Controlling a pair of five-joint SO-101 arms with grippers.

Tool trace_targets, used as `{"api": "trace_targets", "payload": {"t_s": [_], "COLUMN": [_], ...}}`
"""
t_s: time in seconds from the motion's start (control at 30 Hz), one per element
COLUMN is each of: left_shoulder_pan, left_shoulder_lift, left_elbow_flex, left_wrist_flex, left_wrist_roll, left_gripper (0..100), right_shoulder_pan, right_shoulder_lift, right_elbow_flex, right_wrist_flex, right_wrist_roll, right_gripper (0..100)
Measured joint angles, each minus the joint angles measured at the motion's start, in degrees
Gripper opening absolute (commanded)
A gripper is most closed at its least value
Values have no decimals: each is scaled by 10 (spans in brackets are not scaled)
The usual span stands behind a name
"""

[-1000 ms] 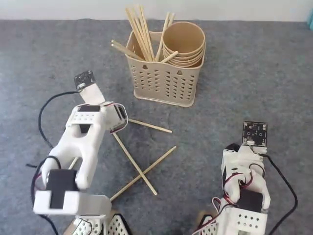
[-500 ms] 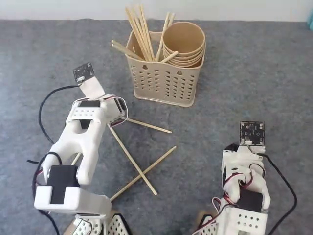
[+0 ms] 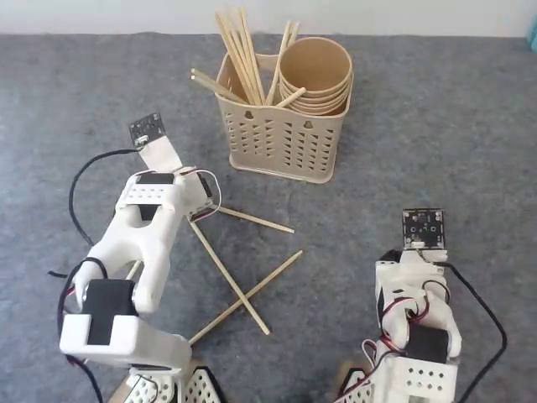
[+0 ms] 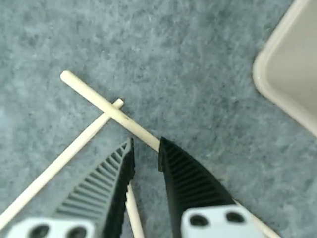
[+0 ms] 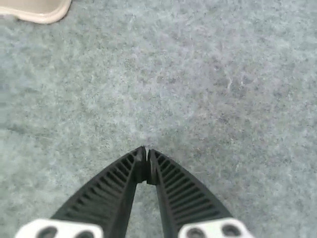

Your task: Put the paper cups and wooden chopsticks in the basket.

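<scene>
The beige basket stands at the back of the grey carpet with a stack of paper cups and several wooden chopsticks in it. Three loose chopsticks lie in front of it: one partly hidden by my left gripper, a long one and one crossing it. My left gripper is open by a narrow gap, low over a chopstick that runs under one fingertip, beside the end of another chopstick. My right gripper is shut over bare carpet with nothing in it.
The left arm lies over the carpet left of the loose chopsticks, and a stick end shows beneath it. The right arm stands at the front right. A basket corner is near the left gripper.
The left arm has barely moved and is still by the ends of the loose chopsticks. The right arm's wrist has edged a little to the left. The chopsticks have not moved.
</scene>
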Motion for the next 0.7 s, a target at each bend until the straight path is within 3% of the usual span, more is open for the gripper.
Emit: {"api": "trace_targets", "payload": {"t_s": [0.53,0.7], "left_shoulder_pan": [9,33], "left_shoulder_lift": [3,63], "left_elbow_flex": [0,-49], "left_wrist_flex": [33,47], "left_wrist_roll": [1,-2], "left_gripper": [159,152], "right_shoulder_pan": [-1,-1], "right_shoulder_lift": [0,0], "right_elbow_flex": [0,0], "right_wrist_flex": [0,0], "right_wrist_roll": [23,25], "right_gripper": [8,8]}}
